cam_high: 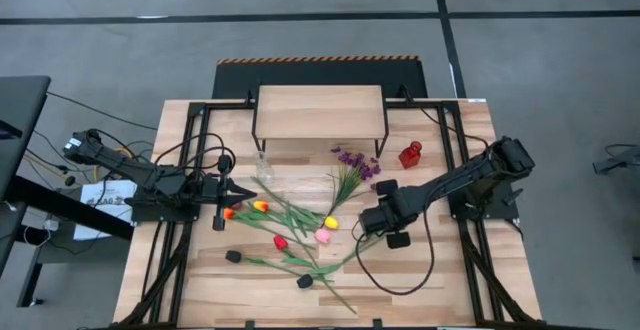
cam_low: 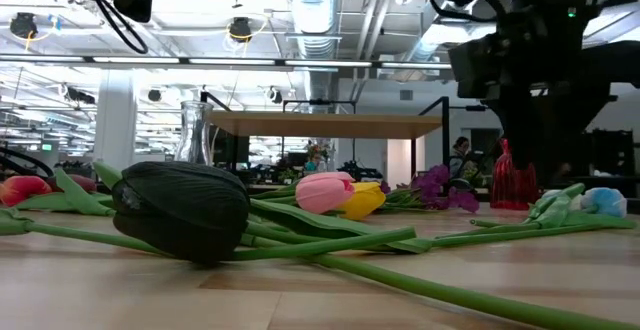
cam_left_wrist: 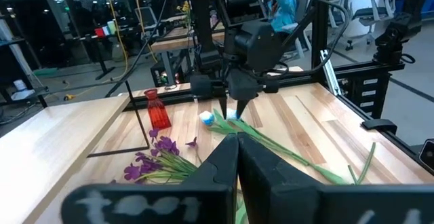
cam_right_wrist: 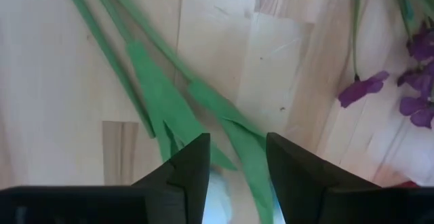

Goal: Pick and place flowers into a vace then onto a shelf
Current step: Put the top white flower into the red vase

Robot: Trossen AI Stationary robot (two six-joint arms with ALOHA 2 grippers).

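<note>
Flowers [cam_high: 300, 232] strewn across slatted tabletop [cam_high: 440, 290]

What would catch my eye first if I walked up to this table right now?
Probably the flowers strewn across the middle of the wooden table, in red, yellow, pink and black. The right gripper hangs over their stems, fingers apart, with the small wooden shelf standing bare at the far edge.

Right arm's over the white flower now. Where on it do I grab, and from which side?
Probably from straight above, on the green stem just behind the white flower's head. It lies flat on the table, its stem trailing toward the left arm, and the right gripper hangs open just over it, so closing across the stem should suit.
</note>
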